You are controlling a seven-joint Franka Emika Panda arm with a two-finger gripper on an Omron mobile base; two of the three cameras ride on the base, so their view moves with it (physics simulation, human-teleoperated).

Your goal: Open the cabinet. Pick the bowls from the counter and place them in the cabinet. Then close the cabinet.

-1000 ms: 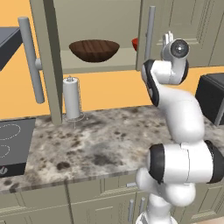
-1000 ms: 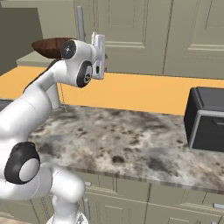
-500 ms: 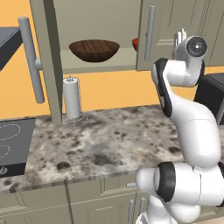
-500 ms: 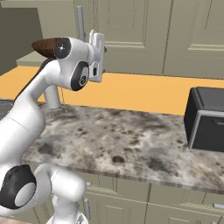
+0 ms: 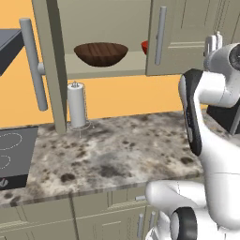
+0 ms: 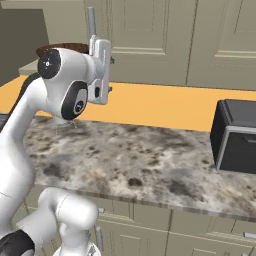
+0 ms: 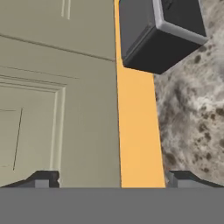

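The cabinet is open, and on its shelf sit both bowls: the big brown bowl in the middle, and the small red bowl peeking out from behind the edge of the right door. The gripper is held up high near that door, with its two fingers spread wide apart and nothing between them, and past them are a flat door panel, the orange wall and a black box on the counter. A paper towel roll stands on the counter under the cabinet, and the black stovetop lies at the left end.
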